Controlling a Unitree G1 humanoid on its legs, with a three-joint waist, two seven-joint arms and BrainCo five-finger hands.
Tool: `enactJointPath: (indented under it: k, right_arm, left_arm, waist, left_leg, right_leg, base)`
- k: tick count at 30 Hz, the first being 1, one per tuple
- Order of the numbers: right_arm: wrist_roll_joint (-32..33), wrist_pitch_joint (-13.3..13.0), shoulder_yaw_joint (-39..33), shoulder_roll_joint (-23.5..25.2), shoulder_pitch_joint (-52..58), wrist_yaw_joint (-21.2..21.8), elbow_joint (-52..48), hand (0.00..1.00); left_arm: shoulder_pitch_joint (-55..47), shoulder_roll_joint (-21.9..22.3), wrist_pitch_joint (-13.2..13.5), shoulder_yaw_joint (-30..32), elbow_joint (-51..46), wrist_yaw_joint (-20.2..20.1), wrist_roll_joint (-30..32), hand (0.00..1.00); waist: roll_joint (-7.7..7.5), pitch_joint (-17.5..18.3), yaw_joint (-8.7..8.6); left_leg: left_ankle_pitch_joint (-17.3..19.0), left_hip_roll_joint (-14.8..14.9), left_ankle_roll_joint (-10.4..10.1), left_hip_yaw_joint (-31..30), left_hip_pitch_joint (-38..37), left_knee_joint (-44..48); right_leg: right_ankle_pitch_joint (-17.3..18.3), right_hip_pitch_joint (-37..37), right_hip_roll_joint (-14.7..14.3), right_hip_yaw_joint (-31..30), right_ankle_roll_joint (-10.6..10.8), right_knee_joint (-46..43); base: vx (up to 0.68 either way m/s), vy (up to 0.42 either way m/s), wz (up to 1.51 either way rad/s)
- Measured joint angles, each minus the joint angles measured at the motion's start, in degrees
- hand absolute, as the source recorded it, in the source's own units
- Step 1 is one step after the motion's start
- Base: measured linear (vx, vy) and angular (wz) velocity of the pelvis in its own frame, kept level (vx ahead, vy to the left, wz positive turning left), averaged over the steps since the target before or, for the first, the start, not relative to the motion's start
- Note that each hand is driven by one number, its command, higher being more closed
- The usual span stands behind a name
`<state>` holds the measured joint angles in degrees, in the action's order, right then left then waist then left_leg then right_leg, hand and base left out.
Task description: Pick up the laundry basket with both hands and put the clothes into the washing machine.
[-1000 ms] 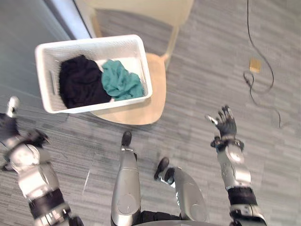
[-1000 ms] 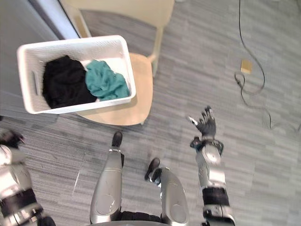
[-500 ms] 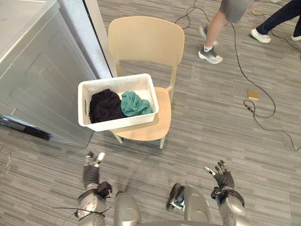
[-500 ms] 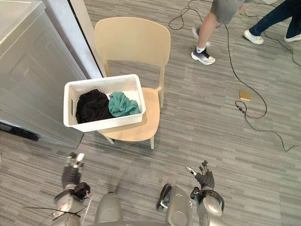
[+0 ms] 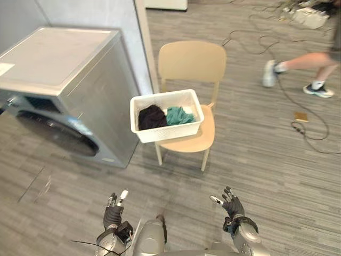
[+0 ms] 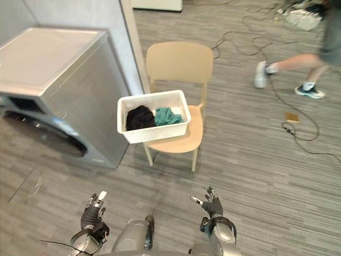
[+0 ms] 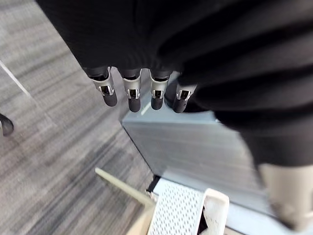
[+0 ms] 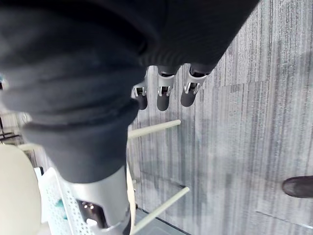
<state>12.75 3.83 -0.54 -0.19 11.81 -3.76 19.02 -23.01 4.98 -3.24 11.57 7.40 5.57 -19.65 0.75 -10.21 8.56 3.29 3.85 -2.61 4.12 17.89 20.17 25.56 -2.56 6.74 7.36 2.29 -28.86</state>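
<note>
Far beyond left hand (image 5: pixel 113 215), right hand (image 5: pixel 232 205), basket (image 5: pixel 170 131)

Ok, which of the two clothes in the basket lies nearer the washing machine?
The black garment; the teal one lies on its far side from the washer.

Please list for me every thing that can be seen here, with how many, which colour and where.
washing machine: one, silver-grey, left of the chair
chair: one, pale wood, centre
laundry basket: one, white, on the chair seat
black garment: one, in the basket
teal garment: one, beside it in the basket
small box: one, tan, floor at right
cable: black, floor by the box
person: one, legs, far right
left hand: open, empty, near side
right hand: open, empty, near side
</note>
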Motion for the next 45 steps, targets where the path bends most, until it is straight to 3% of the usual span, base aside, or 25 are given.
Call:
enactJointPath:
  k: [3,5,8,11,12,13,15,17,19,20,21,24,25,29,31,32,33,34,35,37,39,41,43,44,45]
  right_arm:
    - [-2.06,0.05,0.91,-0.85,-0.66,-0.65,0.56,0.00]
    - [-2.10,-0.01,0.99,-1.50,-1.66,-1.29,0.22,0.00]
    - [-2.11,-0.01,1.03,-1.64,-1.57,-1.28,-0.24,0.00]
    - [-2.09,0.00,0.68,-1.52,-2.52,-1.30,-0.04,0.00]
    - [-2.04,-0.01,-0.04,-1.38,-3.16,-1.34,0.80,0.00]
    - [-2.02,-0.02,-0.82,-1.18,-3.72,-1.35,1.74,0.00]
    - [-1.85,0.07,-3.38,-0.01,-6.14,-1.58,6.51,0.00]
    - [-1.85,0.04,-3.62,0.43,-6.92,-1.54,7.16,0.00]
    - [-1.85,0.10,-4.20,0.78,-6.54,-1.52,7.19,0.00]
    - [-1.84,0.18,-4.29,0.48,-5.41,-1.44,7.29,0.00]
    - [-1.83,0.34,-4.02,0.62,-4.89,-1.36,7.28,0.00]
    - [-2.02,0.53,-2.62,2.50,-4.73,-1.09,6.54,0.00]
    - [-2.29,0.50,-1.07,2.55,-4.91,-1.27,4.89,0.00]
    - [-4.40,0.13,-0.10,2.16,-5.36,-1.60,0.27,0.00]
    - [-4.66,-0.53,0.89,1.93,-5.65,-1.80,-0.78,0.00]
    - [-5.82,-0.52,1.78,1.95,-5.17,-2.42,-1.21,0.00]
    - [-6.46,-0.49,2.28,1.90,-4.78,-2.83,-1.43,0.00]
    - [-6.52,-0.52,2.85,1.29,-4.94,-3.09,-1.86,0.00]
    - [-6.51,-0.24,4.12,0.53,-5.24,-3.77,-2.23,0.00]
    - [-6.51,-0.09,4.97,0.91,-5.23,-3.85,-3.58,0.00]
    - [-6.65,-0.53,5.57,2.52,-5.59,-4.45,-4.66,0.00]
    - [-6.71,-0.52,4.97,2.48,-5.64,-5.11,-4.64,0.00]
    - [-7.56,-0.51,4.79,2.49,-6.05,-6.15,-4.63,0.00]
    - [-8.51,-0.50,4.79,2.47,-6.46,-6.43,-4.62,0.00]
    - [-9.15,-0.50,4.87,2.46,-7.91,-7.26,-4.61,0.00]
  left_arm:
    - [-2.10,0.52,0.62,1.14,-0.35,0.95,-0.77,0.00]
    - [-2.33,0.52,0.70,1.60,-0.36,1.00,-1.24,0.00]
    - [-2.38,0.49,0.70,1.50,-0.39,1.16,-2.25,0.00]
    - [-1.60,0.43,0.81,1.36,0.05,2.18,-2.40,0.00]
    - [-1.13,0.27,0.81,1.28,0.75,2.25,-2.41,0.00]
    - [-0.21,0.06,0.93,1.43,1.53,2.26,-2.40,0.00]
    - [3.00,-0.59,1.04,0.73,4.38,2.40,-2.42,0.00]
    - [2.68,-0.83,1.03,-0.74,4.58,2.33,-2.40,0.00]
    - [2.99,-1.17,1.03,-2.33,5.68,2.11,-2.20,0.00]
    - [2.97,-1.20,0.77,-2.63,6.64,2.02,-1.61,0.00]
    - [2.65,-1.29,0.42,-2.99,6.77,2.16,-0.97,0.00]
    - [1.47,-4.26,-0.50,-4.48,6.61,1.91,0.97,0.00]
    - [1.25,-5.06,-1.03,-5.19,6.59,1.85,2.45,0.00]
    - [1.61,-4.57,-1.03,-6.49,6.14,1.91,2.57,0.00]
    - [2.11,-4.59,-0.93,-7.14,6.02,1.86,2.58,0.00]
    - [2.36,-4.08,-0.83,-6.68,5.91,1.80,2.59,0.00]
    - [2.45,-3.15,-0.78,-6.13,5.11,1.73,2.80,0.00]
    - [2.91,-1.74,-0.77,-5.71,4.36,1.78,3.01,0.00]
    - [2.17,-1.07,-0.71,-5.53,2.17,1.77,2.97,0.00]
    - [1.40,-0.95,-0.34,-3.98,0.78,2.08,2.49,0.00]
    - [0.40,-0.90,-0.14,-1.91,0.76,2.19,2.22,0.00]
    - [0.59,-0.79,-0.11,-2.39,0.76,2.10,2.25,0.00]
    - [0.31,-0.71,-0.10,-2.37,0.85,2.07,2.27,0.00]
    - [-0.12,-0.67,-0.11,-2.34,0.99,2.07,2.27,0.00]
    - [-0.58,-0.60,-0.10,-2.33,1.00,2.08,2.25,0.00]
  waist:
    - [0.43,-0.06,-0.09]
    - [-0.21,-0.09,-0.28]
    - [-0.48,-0.22,-0.49]
    - [-0.10,0.01,-1.25]
    - [0.81,0.44,-1.47]
    - [0.45,0.30,-1.51]
    - [-1.21,-0.35,-1.03]
    - [-1.16,-0.30,-0.67]
    - [-1.11,-0.26,-2.18]
    - [-0.69,-0.30,-3.19]
    - [-0.44,-0.45,-3.26]
    - [0.37,-0.72,-3.71]
    - [-0.20,-0.64,-4.84]
    - [0.61,-0.80,-4.79]
    - [0.09,-0.21,-5.00]
    - [0.51,0.01,-4.97]
    - [-0.31,-0.02,-5.32]
    - [1.32,-0.94,-6.63]
    - [2.86,-1.27,-6.39]
    - [2.68,-1.46,-3.05]
    - [2.78,-1.57,-3.25]
    - [2.17,-1.83,-3.08]
    - [2.03,-1.84,-2.95]
    - [1.98,-1.90,-2.94]
    - [2.59,-1.76,-2.87]
  left_leg:
    - [-3.28,0.39,-1.02,0.05,0.20,-6.07]
    - [-2.36,3.73,0.86,7.58,2.44,-1.10]
    - [-0.48,6.36,3.25,7.80,2.09,6.43]
    - [-0.81,9.83,2.84,6.45,0.12,4.38]
    - [-0.27,9.13,-0.51,7.79,-1.17,1.25]
    - [-0.10,8.11,-0.85,8.89,-0.91,0.78]
    - [1.68,3.34,0.41,9.09,-0.07,1.48]
    - [5.20,-0.02,1.83,7.33,-0.14,4.16]
    - [7.11,-5.13,4.55,5.00,-1.95,4.72]
    - [7.90,-7.76,5.90,2.79,-4.25,4.52]
    - [8.58,-8.98,6.98,1.12,-6.00,4.50]
    - [8.66,-10.67,7.10,-2.49,-10.93,1.12]
    - [8.73,-10.79,7.20,-1.47,-13.99,-2.18]
    - [9.59,-11.02,7.29,0.69,-18.79,-6.37]
    - [10.87,-11.21,7.66,1.02,-20.49,-6.88]
    - [12.29,-11.28,6.79,1.17,-21.66,-6.83]
    - [13.91,-10.93,5.32,3.41,-20.37,1.65]
    - [14.60,-8.56,5.17,5.26,-15.22,16.02]
    - [9.69,-2.68,3.46,8.48,-7.79,33.80]
    - [7.96,4.01,4.25,11.69,-3.36,47.12]
    - [8.05,12.05,4.24,9.65,1.24,52.79]
    - [8.23,14.29,3.94,7.72,2.88,47.87]
    - [8.27,13.79,3.77,5.01,2.96,36.94]
    - [8.56,13.08,2.84,3.57,2.49,31.02]
    - [7.88,9.98,0.08,-2.43,0.36,15.26]
  right_leg:
    - [-1.55,-0.43,1.10,6.12,-1.13,0.44]
    - [-2.83,-0.10,3.55,11.93,-1.49,0.81]
    - [-3.33,1.34,7.12,17.81,-0.58,0.19]
    - [-5.21,1.91,10.59,22.38,2.87,1.03]
    - [-6.31,2.67,12.15,24.63,4.88,1.59]
    - [-7.01,3.43,13.14,26.00,5.97,2.33]
    - [-10.68,7.68,16.19,30.46,8.51,6.09]
    - [-13.89,9.43,18.74,30.55,8.33,3.89]
    - [-18.47,8.54,25.33,29.22,2.15,-7.86]
    - [-24.54,5.92,28.44,24.91,-8.28,-16.82]
    - [-24.65,2.26,27.93,18.89,-12.69,-24.83]
    - [-18.94,-8.76,18.17,6.41,-5.51,-39.46]
    - [-15.22,-13.27,13.94,7.19,-2.80,-37.57]
    - [-11.96,-16.67,9.76,19.26,-0.07,-19.07]
    - [-12.58,-16.63,5.23,22.57,-1.10,-7.45]
    - [-13.61,-15.47,2.09,23.56,-4.10,-2.87]
    - [-14.24,-11.54,-0.10,24.74,-6.99,2.46]
    - [-16.04,-8.85,-2.08,25.69,-12.00,5.73]
    - [-15.46,-5.62,-4.75,24.67,-12.09,8.01]
    - [-14.57,-3.34,-6.52,20.52,-12.10,8.47]
    - [-13.61,1.04,-6.87,17.64,-10.39,10.48]
    - [-13.54,2.89,-5.52,14.77,-8.59,11.86]
    - [-14.23,3.75,-3.88,11.85,-6.02,12.88]
    - [-14.33,3.79,-3.32,10.57,-5.31,12.97]
    - [-14.38,3.74,-1.75,7.62,-2.82,12.57]
  base:
    - [-0.24,-0.011,1.05]
    - [-0.12,0.063,1.11]
    - [-0.06,0.196,1.19]
    - [0.00,0.328,1.01]
    - [0.05,0.423,1.11]
    - [0.09,0.456,1.17]
    - [0.12,0.479,1.01]
    - [0.12,0.477,0.80]
    - [0.15,0.449,1.25]
    - [0.17,0.317,1.16]
    - [0.25,0.443,1.08]
    - [0.25,0.276,0.69]
    - [0.25,0.141,0.59]
    - [0.26,0.106,0.05]
    - [0.31,0.084,-0.15]
    - [0.47,0.076,0.05]
    - [0.59,0.082,0.33]
    - [0.58,0.120,0.32]
    - [0.44,0.121,-0.07]
    - [0.43,0.116,-1.08]
    - [0.44,0.124,-0.81]
    - [0.34,0.211,-0.57]
    - [0.30,0.305,-0.68]
    - [0.29,0.402,-0.86]
    - [0.28,0.430,-0.90]
